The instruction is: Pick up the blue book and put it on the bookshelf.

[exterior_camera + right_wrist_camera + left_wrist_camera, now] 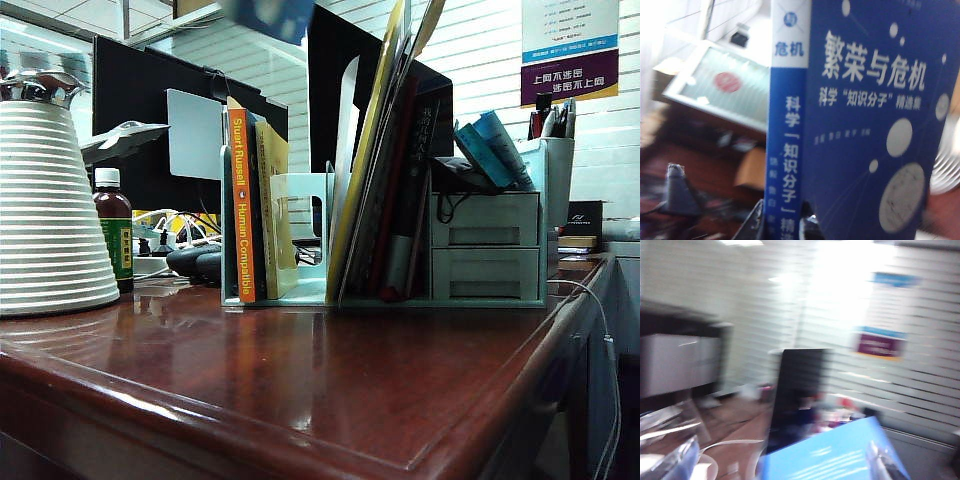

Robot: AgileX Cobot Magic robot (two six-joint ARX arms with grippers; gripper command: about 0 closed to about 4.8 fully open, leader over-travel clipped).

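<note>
Blue book [860,125] in right gripper [782,225]

Polished dark-red wooden counter [330,380], glossy with reflections. Behind, white horizontally ribbed wall [480,60] bearing a purple-and-blue poster [569,50]. Bright daylight upper left.

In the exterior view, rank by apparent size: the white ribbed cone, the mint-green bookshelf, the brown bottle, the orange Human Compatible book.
1. bookshelf, widest span.
2. white ribbed cone, though it stands nearer the camera and is cut by the frame edge, so this is unsure.
3. orange Human Compatible book.
4. brown bottle.
</note>
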